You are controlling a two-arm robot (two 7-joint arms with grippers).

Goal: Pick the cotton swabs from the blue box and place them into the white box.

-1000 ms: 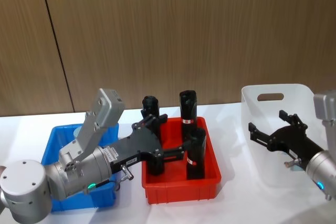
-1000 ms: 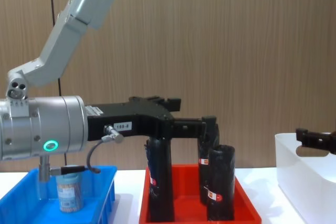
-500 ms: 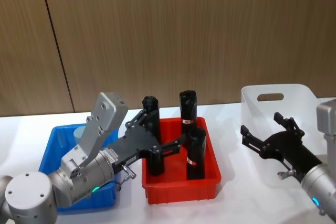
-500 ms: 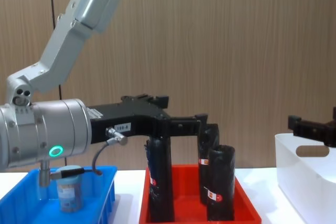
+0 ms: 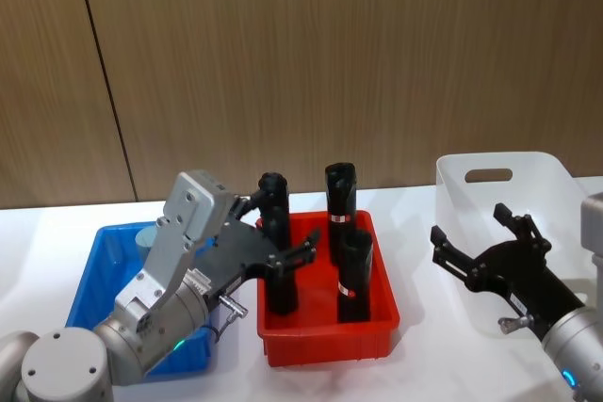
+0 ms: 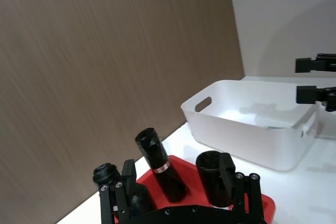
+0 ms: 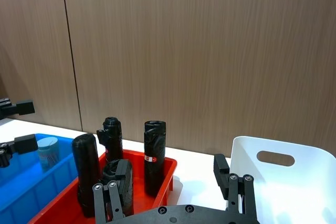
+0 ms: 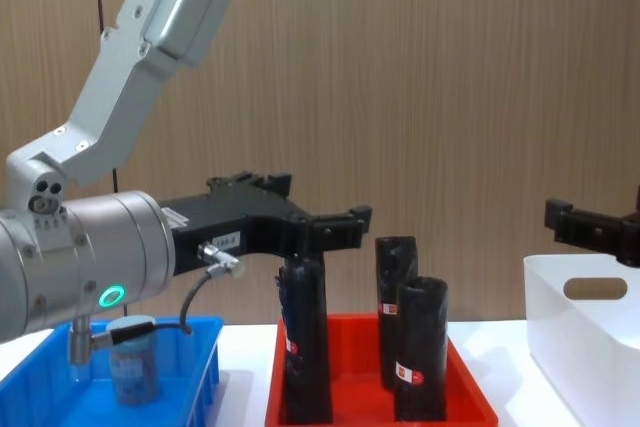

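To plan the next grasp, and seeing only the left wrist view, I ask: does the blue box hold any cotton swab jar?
Observer: Yes. One small round clear-plastic jar of cotton swabs stands upright at the far end of the bright blue open-topped plastic box.
Operator: How high is my left gripper?
Observer: The chest view shows the left gripper open, above the tops of the tall black cylindrical rolls in the red plastic tray.
Operator: And the right gripper?
Observer: The right gripper is open, about above the near left corner of the smooth white plastic box.
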